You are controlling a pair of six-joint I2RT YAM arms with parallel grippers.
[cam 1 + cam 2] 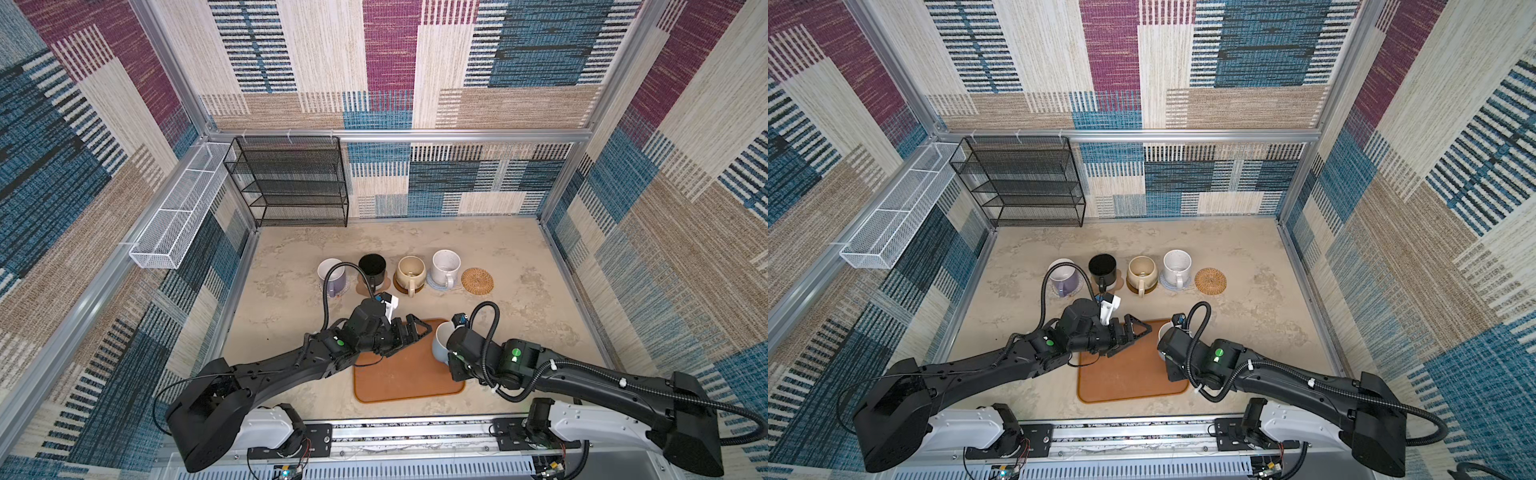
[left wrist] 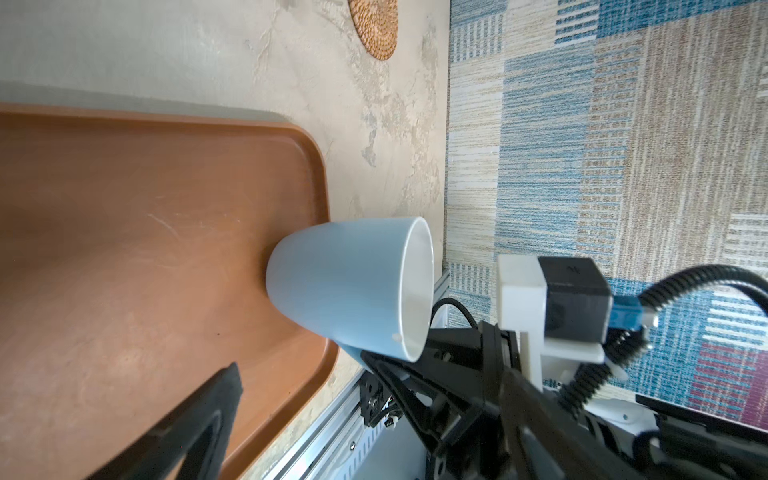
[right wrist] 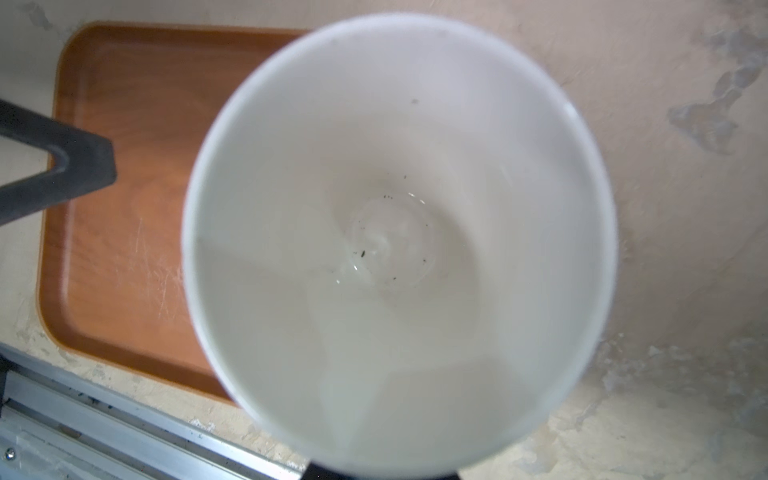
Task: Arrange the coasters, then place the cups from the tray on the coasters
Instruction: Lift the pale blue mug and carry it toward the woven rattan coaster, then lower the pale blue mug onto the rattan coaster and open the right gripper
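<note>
Clamping blue mug (image 2: 340, 282) w/ R fingers (image 2: 395, 374); L fingers (image 3: 85, 166) wide.

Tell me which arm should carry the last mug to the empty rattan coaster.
Right. Its fingers grip the blue mug, and the rattan coaster lies on its side. The left fingers hang open over the tray.

Even, soft light in both top views; you see only faint shadows on the tabletop (image 1: 291, 291). The wide-angle lens splays the walls (image 1: 104, 166) outward at the edges. In your right wrist view the light blue cup (image 3: 399, 241) sits too close: rim smeared, tray (image 3: 124, 270) soft.
</note>
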